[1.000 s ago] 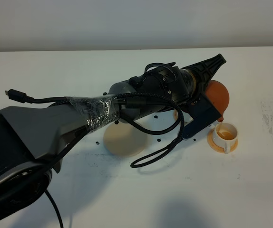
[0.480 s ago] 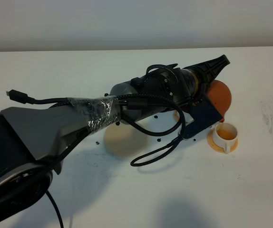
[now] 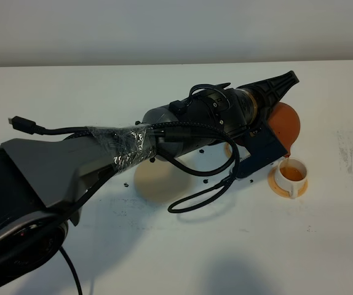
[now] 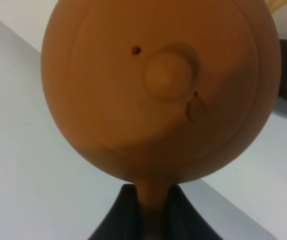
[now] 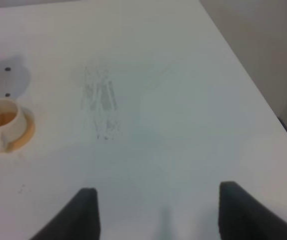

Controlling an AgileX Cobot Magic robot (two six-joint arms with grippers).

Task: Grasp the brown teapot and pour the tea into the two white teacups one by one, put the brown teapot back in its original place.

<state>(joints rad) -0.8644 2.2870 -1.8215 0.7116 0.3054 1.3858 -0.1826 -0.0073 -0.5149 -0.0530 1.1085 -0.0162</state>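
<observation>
The brown teapot (image 3: pixel 285 121) hangs tilted over a white teacup (image 3: pixel 291 174) on its orange saucer (image 3: pixel 277 186), at the right of the table. A thin stream of tea (image 3: pixel 285 153) falls from the pot into that cup. My left gripper (image 3: pixel 273 98) is shut on the teapot's handle. In the left wrist view the teapot (image 4: pixel 153 90) fills the picture, its handle pinched in the left gripper (image 4: pixel 151 215). My right gripper (image 5: pixel 158 215) stands open over bare table, right of the teacup (image 5: pixel 1 120). The cream coaster (image 3: pixel 158 182) lies under my left arm. The other teacup is hidden.
My left arm (image 3: pixel 164 138) with its looping black cable (image 3: pixel 204 193) stretches across the middle of the table and covers much of it. Faint grey scuff marks (image 5: pixel 101 100) show on the white table (image 3: pixel 324 246) to the right of the cup.
The teapot has shifted slightly to the right and up over the cup. The tea in the cup looks fuller and darker than a second ago.
</observation>
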